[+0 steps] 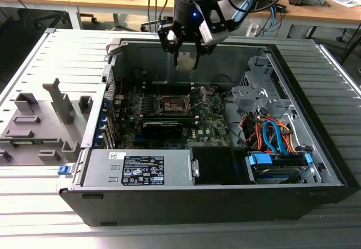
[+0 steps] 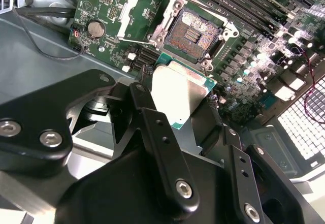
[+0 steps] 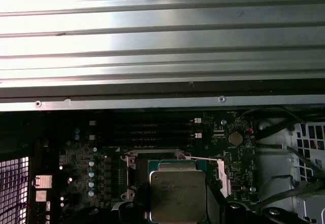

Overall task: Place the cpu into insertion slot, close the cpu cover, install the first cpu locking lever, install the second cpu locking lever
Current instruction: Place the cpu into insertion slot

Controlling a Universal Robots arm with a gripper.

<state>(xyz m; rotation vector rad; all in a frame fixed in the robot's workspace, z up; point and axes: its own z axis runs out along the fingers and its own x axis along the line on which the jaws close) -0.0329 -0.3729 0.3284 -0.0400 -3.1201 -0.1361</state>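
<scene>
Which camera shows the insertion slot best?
The second wrist view: the insertion slot lies open, its contact field plain beside the held cpu. The exterior view shows it small and dark; in the first wrist view the cpu hides most of it.

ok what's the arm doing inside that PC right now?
The arm's gripper is shut on the processor chip and holds it in the air inside the open computer case, above the motherboard. The socket is uncovered and empty, with its metal cover swung up beside it. The chip is not seated yet and the cover is not closed.
</scene>
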